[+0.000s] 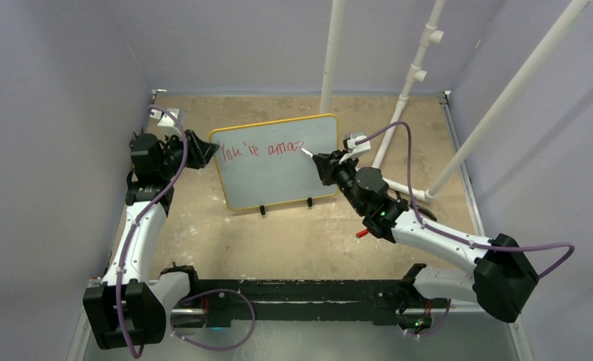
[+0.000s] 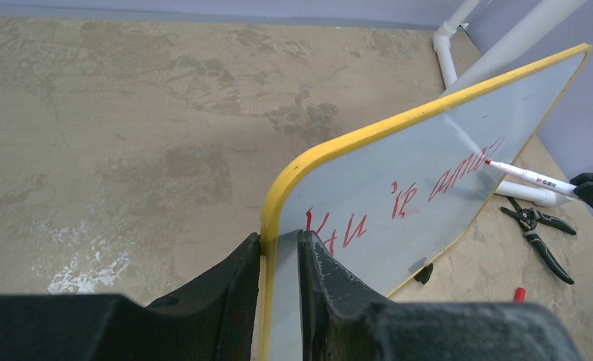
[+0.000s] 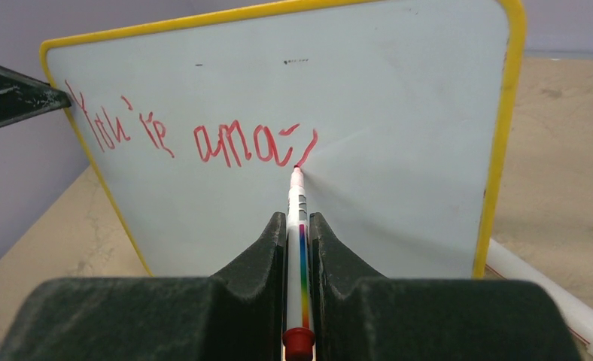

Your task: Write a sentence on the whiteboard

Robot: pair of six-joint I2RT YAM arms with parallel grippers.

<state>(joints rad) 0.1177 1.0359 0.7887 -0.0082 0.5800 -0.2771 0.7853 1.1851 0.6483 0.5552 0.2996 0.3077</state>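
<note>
Right wrist view shows the white rectangular whiteboard with yellow-orange frame [image 3: 399,113] standing upright across the frame, dead ahead of the right gripper [image 3: 297,222]. Its jaws are pressed onto a slim white marker with a rainbow stripe [image 3: 296,197]. The marker's long axis points straight at the board, and its red tip touches the end of the red handwriting [image 3: 233,143] at centre frame. Bare surface lies to the right, so the next stroke should run that way. At lower centre of its own view, the left gripper [image 2: 278,244] pinches the board's edge.
</note>
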